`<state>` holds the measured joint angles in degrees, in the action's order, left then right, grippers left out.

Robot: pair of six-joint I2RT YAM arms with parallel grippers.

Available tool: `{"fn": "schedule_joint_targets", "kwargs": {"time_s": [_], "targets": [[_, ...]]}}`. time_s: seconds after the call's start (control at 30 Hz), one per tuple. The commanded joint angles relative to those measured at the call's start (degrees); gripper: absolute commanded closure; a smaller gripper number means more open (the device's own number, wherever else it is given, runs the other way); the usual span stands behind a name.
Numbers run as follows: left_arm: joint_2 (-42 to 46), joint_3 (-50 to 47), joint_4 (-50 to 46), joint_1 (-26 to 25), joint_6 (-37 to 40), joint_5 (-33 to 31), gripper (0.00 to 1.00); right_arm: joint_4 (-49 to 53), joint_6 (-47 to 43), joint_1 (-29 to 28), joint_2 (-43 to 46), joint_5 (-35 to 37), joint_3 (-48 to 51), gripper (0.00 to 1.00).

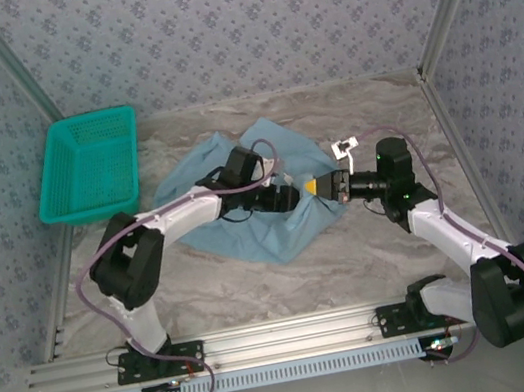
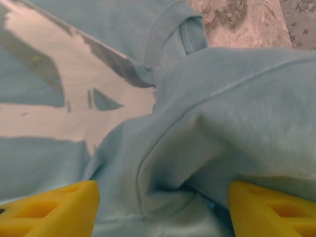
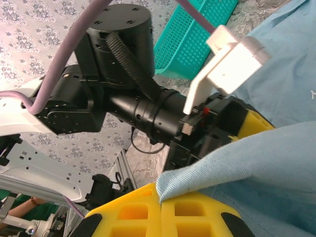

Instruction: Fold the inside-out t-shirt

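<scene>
The light sky-blue t-shirt (image 1: 256,219) lies crumpled in the middle of the table, and its ribbed collar (image 2: 173,29) shows in the left wrist view. My left gripper (image 1: 288,196) reaches into the bunched cloth from the left. Its yellow fingers (image 2: 54,207) stand wide apart, open, with folds of shirt (image 2: 222,108) heaped between them. My right gripper (image 1: 310,189) comes from the right, almost meeting the left one. Its yellow fingers (image 3: 133,212) are shut on an edge of the shirt (image 3: 197,175), lifting it off the table.
A teal mesh basket (image 1: 89,165) sits at the table's back left, near the patterned wall. The left arm's black wrist and white camera mount (image 3: 227,69) hang close in front of the right gripper. Bare marbled tabletop (image 1: 258,288) lies in front of the shirt.
</scene>
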<state>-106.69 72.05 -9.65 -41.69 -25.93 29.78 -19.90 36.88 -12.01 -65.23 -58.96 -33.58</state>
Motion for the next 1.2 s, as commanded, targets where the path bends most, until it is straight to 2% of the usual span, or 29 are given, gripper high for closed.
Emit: {"fn": "schedule_joint_targets", "kwargs": {"time_s": [0.0, 0.07, 0.1, 0.17, 0.23, 0.3, 0.37, 0.6, 0.7, 0.8, 0.87, 1.07, 1.17], "targets": [[-2.68, 3.58, 1.55, -1.06, -1.45, 4.1, 0.42, 0.1, -1.79, 0.54, 1.8, -0.15, -0.45, 1.0], [-2.56, 3.51, 4.35, -0.6, -2.29, 4.31, 0.63, 2.75, -3.55, 1.38, 3.13, 0.84, 0.19, 1.0], [-1.58, 3.0, 6.2, -0.28, -2.57, 4.57, 0.69, 5.17, -4.49, 1.84, 3.9, 1.75, 0.37, 1.0], [1.92, 0.64, 11.39, 0.9, -2.85, 5.24, 0.88, 11.3, -6.83, 3.4, 5.86, 4.89, 0.27, 1.0], [6.28, -3.39, 17.74, 2.38, -3.92, 7.49, 0.97, 16.55, -8.48, 4.8, 8.23, 9.66, -0.05, 1.0], [10.41, -7.23, 25.68, 3.89, -5.76, 10.34, 0.99, 22.93, -12.27, 4.94, 10.3, 16.23, -1.32, 1.0], [13.37, -10.36, 31.18, 4.98, -7.28, 13.88, 1.0, 25.02, -14.77, 4.04, 11.74, 20.99, -1.66, 1.0], [18.43, -15.9, 42.96, 5.78, -10.88, 23.87, 1.0, 21.97, -14.56, 2.8, 12.35, 25.44, 0.16, 1.0], [19.85, -17.33, 46.22, 5.74, -11.98, 28.35, 1.0, 25.66, -14.07, 1.41, 10.96, 32.6, -1.24, 1.0], [22.29, -18.38, 45.01, 5.68, -10.02, 29.82, 1.0, 35.86, -17.41, -0.59, 8.67, 41.88, -5.48, 0.84], [23.74, -18.41, 40.23, 5.59, -5.89, 28.55, 1.0, 40.03, -20.67, -2.8, 8.49, 46.24, -7.69, 0.74], [24.49, -15.68, 29.19, 5.59, 1.54, 27.45, 1.0, 39.15, -31.81, -13.13, 13.88, 50.83, -8.0, 0.59], [24.5, -15.29, 28.06, 5.63, 2.18, 26.92, 1.0, 38.93, -34.1, -15.33, 14.12, 51.97, -8.72, 0.53]]}}
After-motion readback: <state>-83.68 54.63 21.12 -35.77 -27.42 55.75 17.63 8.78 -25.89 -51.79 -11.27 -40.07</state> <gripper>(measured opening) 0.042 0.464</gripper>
